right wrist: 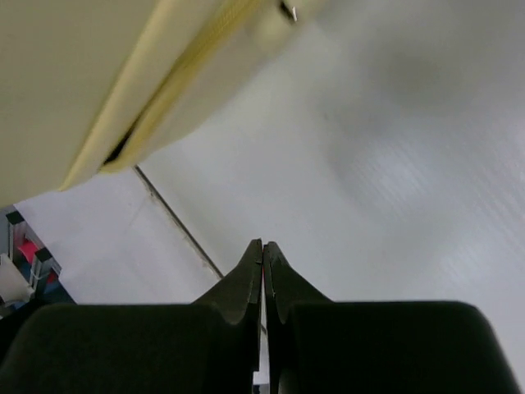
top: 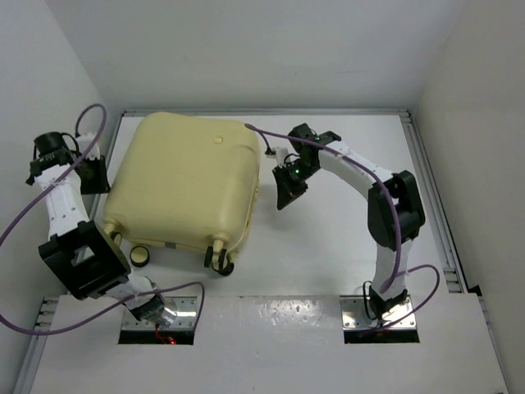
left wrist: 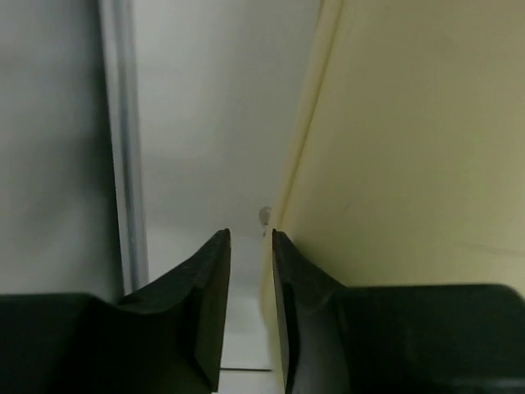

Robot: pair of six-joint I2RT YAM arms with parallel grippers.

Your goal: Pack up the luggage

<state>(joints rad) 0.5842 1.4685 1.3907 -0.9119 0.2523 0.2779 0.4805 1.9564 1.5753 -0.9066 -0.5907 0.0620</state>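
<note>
The luggage (top: 184, 185) is a large pale yellow hard-shell suitcase lying flat and closed on the white table, with its wheels (top: 220, 261) toward the near edge. My left gripper (top: 97, 175) is at its left side. In the left wrist view the fingers stand a little apart (left wrist: 250, 238), nothing is held, and the suitcase's edge (left wrist: 410, 148) runs along the right finger. My right gripper (top: 287, 195) hovers just right of the suitcase, shut and empty (right wrist: 263, 245). The suitcase's zipper seam (right wrist: 143, 115) shows at the upper left of the right wrist view.
White walls enclose the table at the back and on both sides. A metal rail (left wrist: 123, 164) runs along the left table edge, close to my left gripper. A second wheel (top: 139, 256) sits near the left arm's base. A seam in the table (right wrist: 176, 222) crosses under my right gripper.
</note>
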